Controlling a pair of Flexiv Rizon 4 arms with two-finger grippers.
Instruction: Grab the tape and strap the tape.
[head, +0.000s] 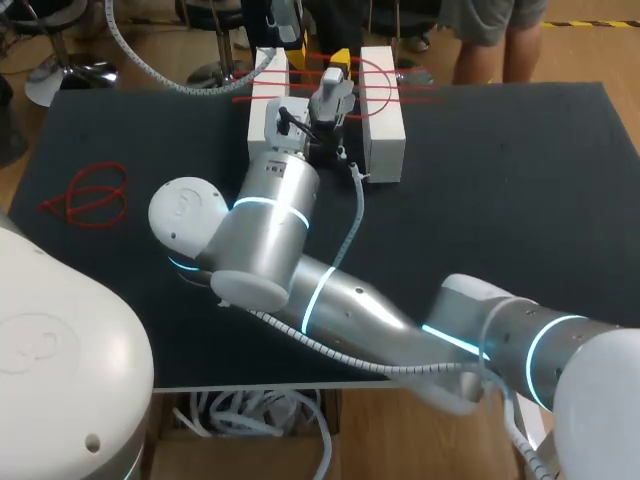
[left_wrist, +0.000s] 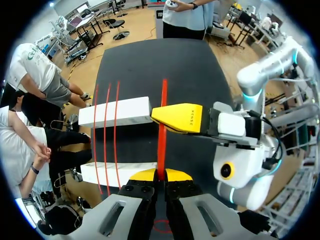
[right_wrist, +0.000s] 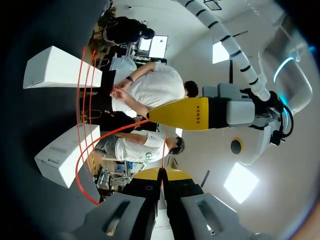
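Observation:
Two white boxes stand side by side at the table's far middle, with thin red tape straps running across both. My right gripper is held sideways at the gap between them. Its wrist view shows it shut on a red tape strand that curves down around the nearer box. My left gripper is pointing down by the gap between the boxes. It is shut on a red tape that runs straight across past the ends of both boxes, under the right gripper's yellow finger.
A spare loop of red tape lies on the black table at the left. My right arm's thick silver links stretch across the middle from the near right corner.

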